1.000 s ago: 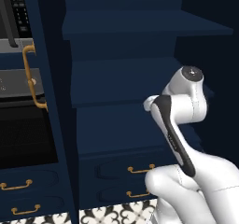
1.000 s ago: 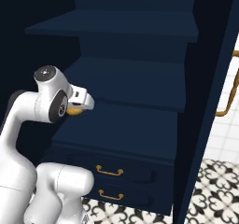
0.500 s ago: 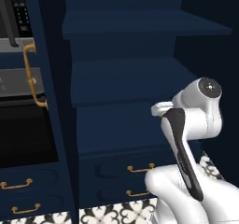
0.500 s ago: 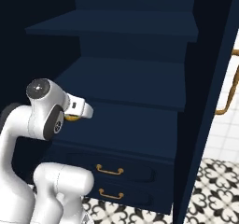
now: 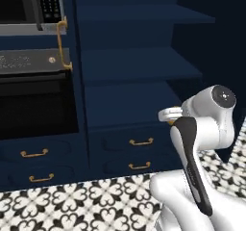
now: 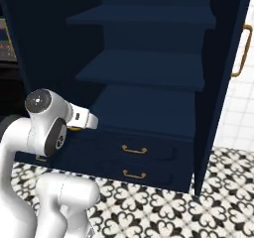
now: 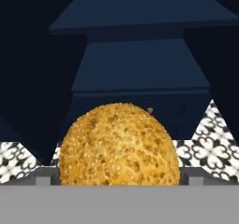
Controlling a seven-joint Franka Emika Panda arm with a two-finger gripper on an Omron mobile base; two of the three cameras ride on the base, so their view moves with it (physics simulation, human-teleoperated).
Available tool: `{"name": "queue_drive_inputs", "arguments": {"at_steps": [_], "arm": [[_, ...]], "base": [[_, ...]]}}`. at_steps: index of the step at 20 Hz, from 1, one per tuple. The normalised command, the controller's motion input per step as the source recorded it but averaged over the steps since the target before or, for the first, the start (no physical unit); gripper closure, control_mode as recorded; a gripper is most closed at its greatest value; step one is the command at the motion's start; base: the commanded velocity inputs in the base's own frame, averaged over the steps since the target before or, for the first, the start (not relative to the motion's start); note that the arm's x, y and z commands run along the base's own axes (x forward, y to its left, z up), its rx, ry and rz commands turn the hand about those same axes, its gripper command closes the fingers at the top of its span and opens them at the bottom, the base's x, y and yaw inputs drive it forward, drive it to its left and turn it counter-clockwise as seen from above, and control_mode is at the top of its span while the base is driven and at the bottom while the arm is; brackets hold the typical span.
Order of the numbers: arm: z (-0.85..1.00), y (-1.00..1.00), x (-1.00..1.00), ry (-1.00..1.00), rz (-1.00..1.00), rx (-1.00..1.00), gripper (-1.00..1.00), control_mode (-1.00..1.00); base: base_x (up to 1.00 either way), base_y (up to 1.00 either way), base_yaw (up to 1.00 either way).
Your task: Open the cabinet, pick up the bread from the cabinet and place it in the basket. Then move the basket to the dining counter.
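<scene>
A round golden bread [image 7: 119,146] with a seeded crust sits between my two fingertips in the hand view, and my gripper [image 7: 120,178] is shut on it. A sliver of the bread [image 6: 74,129] peeks out under the white wrist in the right base view. The tall navy cabinet [image 5: 139,66] stands open ahead, its navy shelves [image 6: 144,68] bare. My hand is held in front of the cabinet, outside the shelves. The basket and the dining counter are out of view.
The open right door [image 6: 223,83] with its brass handle [image 6: 243,51] juts toward me. The left door [image 5: 72,57] stands open against a dark oven [image 5: 33,100]. Below the shelves are drawers with brass pulls [image 5: 141,141]. Patterned floor tiles [image 5: 86,206] lie in front.
The whole picture has shifted back from the cabinet, so more floor shows: the base has moved. The arm has drawn back and lower with the bread in its grip.
</scene>
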Motion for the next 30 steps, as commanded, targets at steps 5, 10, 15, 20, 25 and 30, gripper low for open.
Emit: {"name": "queue_drive_inputs", "arguments": {"at_steps": [5, 10, 15, 20, 25, 30], "arm": [[0.00, 0.00, 0.00, 0.00, 0.00, 0.00, 1.00, 1.00], [0.00, 0.00, 0.00, 0.00, 0.00, 0.00, 1.00, 1.00], [0.00, 0.00, 0.00, 0.00, 0.00, 0.00, 1.00, 1.00], [0.00, 0.00, 0.00, 0.00, 0.00, 0.00, 1.00, 1.00], [0.00, 0.00, 0.00, 0.00, 0.00, 0.00, 1.00, 1.00], [0.00, 0.00, 0.00, 0.00, 0.00, 0.00, 1.00, 1.00]], "base": [[-0.96, 0.83, 0.18], [-0.03, 0.68, 0.84], [0.00, 0.05, 1.00], [0.00, 0.00, 1.00], [0.00, 0.00, 1.00], [0.00, 0.00, 1.00]]}}
